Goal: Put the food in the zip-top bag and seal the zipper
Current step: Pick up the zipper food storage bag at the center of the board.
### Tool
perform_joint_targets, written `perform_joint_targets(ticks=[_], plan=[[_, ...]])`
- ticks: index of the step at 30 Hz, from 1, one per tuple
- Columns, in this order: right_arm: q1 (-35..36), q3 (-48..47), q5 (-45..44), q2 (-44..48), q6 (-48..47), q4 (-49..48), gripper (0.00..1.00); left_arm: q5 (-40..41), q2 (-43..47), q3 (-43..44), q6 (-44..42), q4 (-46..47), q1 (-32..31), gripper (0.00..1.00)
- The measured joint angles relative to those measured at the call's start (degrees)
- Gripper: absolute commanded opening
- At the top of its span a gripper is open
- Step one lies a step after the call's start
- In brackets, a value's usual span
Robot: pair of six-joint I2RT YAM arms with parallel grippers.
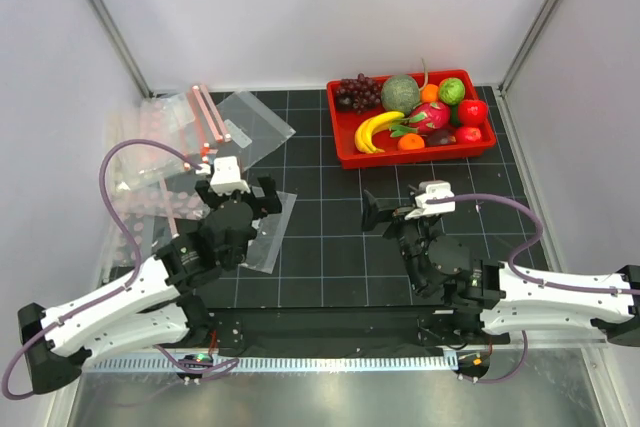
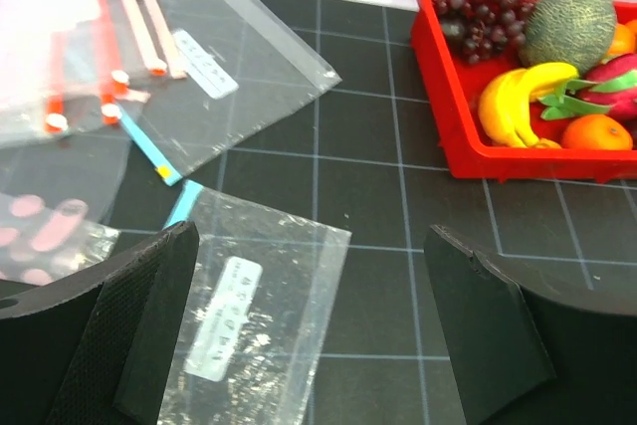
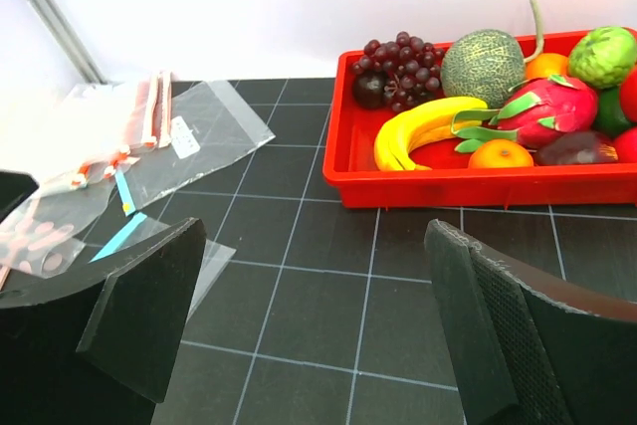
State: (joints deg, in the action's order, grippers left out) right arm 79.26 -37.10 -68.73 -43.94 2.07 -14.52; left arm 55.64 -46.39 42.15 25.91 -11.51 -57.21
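Well to the left of the red tray (image 1: 345, 150), the zip-top bag (image 2: 264, 286) lay flat on the black gridded mat (image 1: 330, 237), directly under our left gripper (image 1: 238, 189). Its jaws stood wide apart with nothing between them. Our right gripper (image 3: 314, 236), nearer the tray's front wall, was likewise spread and empty. All the food sat inside the tray: the melon (image 1: 400, 93) by the back wall beside the grapes (image 1: 358, 92), the banana (image 1: 375, 132) at the left end, and the small red fruit (image 1: 472, 112) toward the right end. We judged the bag the harder thing to handle. It was thin, glossy, crinkled film lying with no lift at its edges, so a pinch might skate it across the mat or catch both walls and keep the mouth closed. Only a short piece of its zipper (image 2: 183, 204) showed, a narrow teal strip on the side away from the tray. A second teal strip (image 2: 149, 151) and the heap of pink-striped bags (image 1: 160, 137) lay farther from the tray, close enough for us to take the wrong one. The melon looked hard, round and netted, and wide for two flat fingers, so it might squirt free. The curved, smooth banana lay tight against the dragon fruit (image 1: 430, 117), which a careless closing might drag along.
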Motion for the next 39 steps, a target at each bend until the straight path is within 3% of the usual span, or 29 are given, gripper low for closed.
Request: perform_joint_targets(ticks=[2,8,13,20,30,33,36,39], plan=[[0.0,0.33,0.52,0.04,-0.02,0.04,1.0,-2.54,-0.46,0.13,1.49,-0.22,1.68,1.0],[0.0,2.21,2.93,1.07,-0.35,0.28,1.0,-14.03,-5.42,0.79,8.17,-1.31,16.28,1.0],[-0.15,2.84,4.48,1.68,-0.92,0.24,0.99,-24.87,-16.46,2.25,13.49,-1.38,26.01,0.99],[-0.22,3.17,6.19,1.7,-1.07,0.24,1.0,-36.46,-31.61,3.76,21.03,0.61,40.85,0.87],[-0.22,3.21,7.56,2.12,-1.03,0.26,0.99,-39.21,-49.59,13.25,25.18,3.26,47.01,0.59],[-0.22,3.21,7.72,2.1,-1.05,0.28,1.0,-38.97,-53.37,15.89,25.57,4.2,48.17,0.6],[-0.22,3.21,7.91,2.05,-1.05,0.28,1.0,-37.99,-54.51,16.26,26.25,4.39,48.92,0.69],[-0.22,3.21,8.07,1.9,-1.05,0.26,0.99,-36.22,-54.55,16.35,26.38,4.42,49.35,0.72]])
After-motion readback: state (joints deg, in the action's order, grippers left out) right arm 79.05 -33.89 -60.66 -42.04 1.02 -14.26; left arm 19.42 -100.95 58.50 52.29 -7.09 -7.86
